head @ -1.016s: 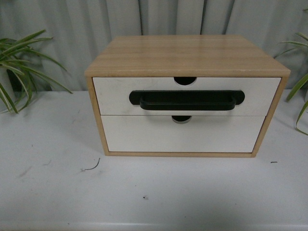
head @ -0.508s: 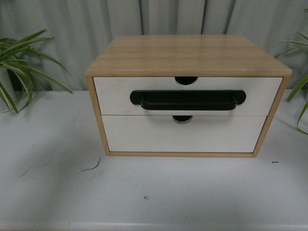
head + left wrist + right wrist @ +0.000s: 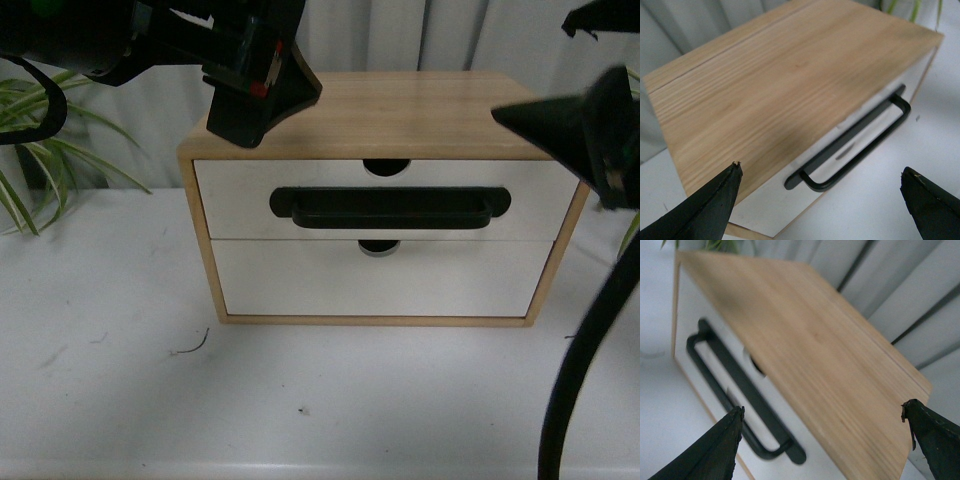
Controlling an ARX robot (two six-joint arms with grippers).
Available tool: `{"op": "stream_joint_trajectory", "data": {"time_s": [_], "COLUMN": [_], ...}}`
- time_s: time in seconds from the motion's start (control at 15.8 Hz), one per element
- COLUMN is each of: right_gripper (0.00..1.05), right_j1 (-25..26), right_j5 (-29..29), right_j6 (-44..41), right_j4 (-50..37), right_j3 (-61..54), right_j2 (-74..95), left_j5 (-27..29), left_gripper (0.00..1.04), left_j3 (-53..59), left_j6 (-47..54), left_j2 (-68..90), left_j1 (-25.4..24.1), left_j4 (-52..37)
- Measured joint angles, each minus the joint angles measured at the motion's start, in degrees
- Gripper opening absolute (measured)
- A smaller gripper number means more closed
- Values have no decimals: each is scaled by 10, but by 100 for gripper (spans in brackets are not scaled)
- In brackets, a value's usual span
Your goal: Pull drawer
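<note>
Closed drawer (image 3: pixel 240 200) in a wooden chest (image 3: pixel 400 110) on a counter (image 3: pixel 100 400).
Left gripper (image 3: pixel 820 170) and right gripper (image 3: pixel 822 409) hover above, both released.

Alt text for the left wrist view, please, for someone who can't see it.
The left end effector, open and gripping nothing, hovers above a light wooden cabinet, black fingertips spread wide. Past them, the white drawer with its long black bar handle looks shut, and a white table lies below.

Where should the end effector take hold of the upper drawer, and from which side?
Take the black bar handle at its middle, coming from the front, closing above and below it. The bar lies horizontal and stands off the drawer front, leaving a gap behind it.
</note>
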State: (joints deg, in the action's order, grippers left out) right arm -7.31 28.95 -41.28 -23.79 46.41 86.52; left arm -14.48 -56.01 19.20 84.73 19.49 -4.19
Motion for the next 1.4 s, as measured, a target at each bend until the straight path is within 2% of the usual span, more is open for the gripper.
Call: {"op": "stream_joint_trajectory", "data": {"time_s": [0.13,0.32,0.44,0.57,0.95,1.4], "right_gripper": [98,98,98,98,98,98], "right_j1": [18,26,25,23,-6,-14], "right_j5": [27,24,14,6,-4,-3], "right_j6": [-169,-450,-535,-564,-579,-580], "right_j4": [100,250,313,349,339,328], "right_j3": [27,87,108,119,123,125], "right_j2": [0,18,36,44,85,106], "left_j5": [-10,7,18,26,25,24], "left_gripper": [98,98,98,98,98,98], "left_j3": [-53,-94,-120,-149,-179,-186], "left_j6": [134,290,337,360,378,376], "left_j2": [21,57,80,103,160,182], "left_j1": [14,38,52,62,79,81], "left_j4": [109,235,268,283,278,253]}}
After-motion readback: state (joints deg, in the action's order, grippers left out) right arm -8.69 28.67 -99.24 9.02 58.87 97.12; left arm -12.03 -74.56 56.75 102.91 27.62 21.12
